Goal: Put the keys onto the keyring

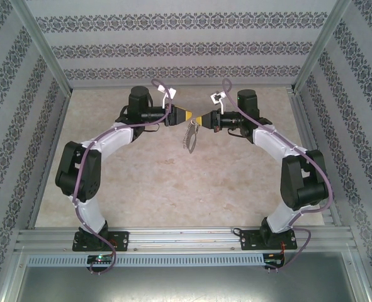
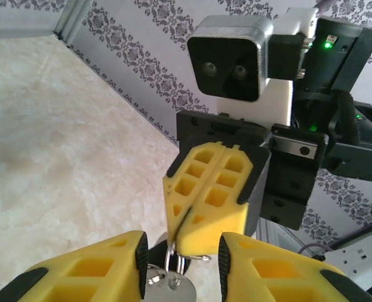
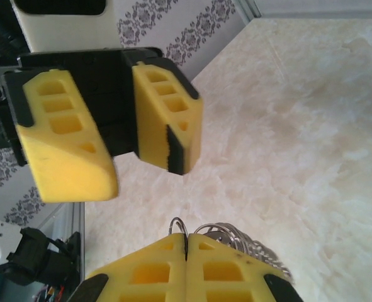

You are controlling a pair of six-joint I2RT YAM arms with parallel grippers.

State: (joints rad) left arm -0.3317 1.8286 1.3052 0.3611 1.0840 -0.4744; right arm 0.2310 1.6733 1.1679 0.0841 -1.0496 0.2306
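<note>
The keyring [image 3: 226, 234] hangs in mid-air above the counter [image 1: 173, 189]. Its top is pinched in the tip of the right tool [image 3: 186, 244], whose fingers are pressed fully together, and its chain [image 1: 187, 137] dangles below. The left tool [image 3: 132, 168] faces it tip to tip, fingers parted, gripping nothing.

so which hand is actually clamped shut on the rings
The right hand, fingers pressed flat together with wire rings poking out at the tip. The left hand facing it has a clear gap between its fingers.
</note>
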